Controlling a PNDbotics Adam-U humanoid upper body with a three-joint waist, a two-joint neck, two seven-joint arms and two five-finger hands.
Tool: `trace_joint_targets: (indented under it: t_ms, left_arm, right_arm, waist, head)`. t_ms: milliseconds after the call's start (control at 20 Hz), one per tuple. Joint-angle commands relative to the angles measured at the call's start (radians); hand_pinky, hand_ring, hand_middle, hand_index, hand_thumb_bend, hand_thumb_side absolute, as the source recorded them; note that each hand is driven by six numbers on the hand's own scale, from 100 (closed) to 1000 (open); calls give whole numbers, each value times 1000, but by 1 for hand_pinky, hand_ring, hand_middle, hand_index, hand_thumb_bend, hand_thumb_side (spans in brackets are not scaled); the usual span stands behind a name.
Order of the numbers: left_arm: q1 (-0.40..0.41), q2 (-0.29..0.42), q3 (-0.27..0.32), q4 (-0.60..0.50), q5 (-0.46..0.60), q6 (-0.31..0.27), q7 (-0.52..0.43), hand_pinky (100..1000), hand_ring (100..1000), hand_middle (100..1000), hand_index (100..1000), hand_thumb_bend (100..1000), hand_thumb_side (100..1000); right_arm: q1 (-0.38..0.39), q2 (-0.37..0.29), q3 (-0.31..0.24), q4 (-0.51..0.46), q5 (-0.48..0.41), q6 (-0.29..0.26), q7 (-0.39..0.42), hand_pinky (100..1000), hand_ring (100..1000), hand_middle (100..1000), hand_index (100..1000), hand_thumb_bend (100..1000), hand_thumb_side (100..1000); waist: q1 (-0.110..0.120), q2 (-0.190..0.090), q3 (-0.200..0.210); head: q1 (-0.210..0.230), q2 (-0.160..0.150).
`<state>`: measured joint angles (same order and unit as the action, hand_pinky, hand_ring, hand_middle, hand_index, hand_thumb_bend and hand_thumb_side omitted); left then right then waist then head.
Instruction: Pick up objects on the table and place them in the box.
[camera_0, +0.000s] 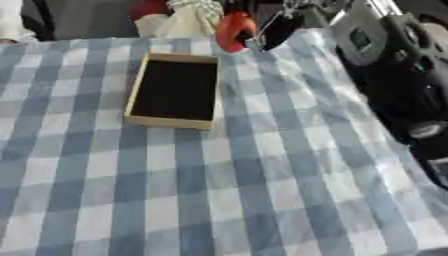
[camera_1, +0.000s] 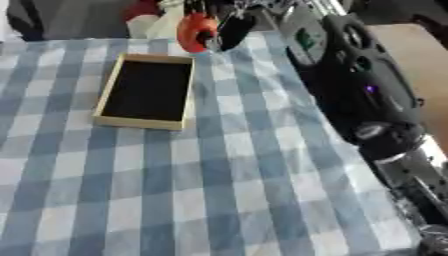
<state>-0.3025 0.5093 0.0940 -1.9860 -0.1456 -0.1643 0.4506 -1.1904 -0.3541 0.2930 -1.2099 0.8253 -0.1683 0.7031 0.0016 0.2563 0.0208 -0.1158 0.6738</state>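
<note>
The robot's right arm (camera_1: 367, 95) stretches along the right side to the far edge of the blue-and-white checked surface (camera_0: 219, 190); its right hand (camera_0: 278, 27) is there beside an orange-red object (camera_0: 234, 31), its grip impossible to tell; a shallow wooden box (camera_0: 173, 91) with a dark inside lies just left; the left hand is out of sight
</note>
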Motion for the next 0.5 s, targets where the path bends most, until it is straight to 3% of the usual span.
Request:
trace_joint_targets:
  t_ms: [50, 500]
  left_arm:
    - [-21, 12, -1, -14, 7, -2, -7, 769, 778, 736, 827, 553, 700]
    - [-54, -2, -7, -14, 19, -9, -15, 769, 777, 736, 827, 553, 698]
  right_arm:
    - [-42, 57, -29, 48, 69, -3, -30, 657, 634, 555, 722, 100, 100]
    - [-60, 198, -75, 186, 233, 9, -115, 653, 633, 554, 721, 100, 100]
  waist:
    - [3, -12, 8]
    - [0, 19, 45]
  head:
    - [-14, -14]
    - [-55, -39]
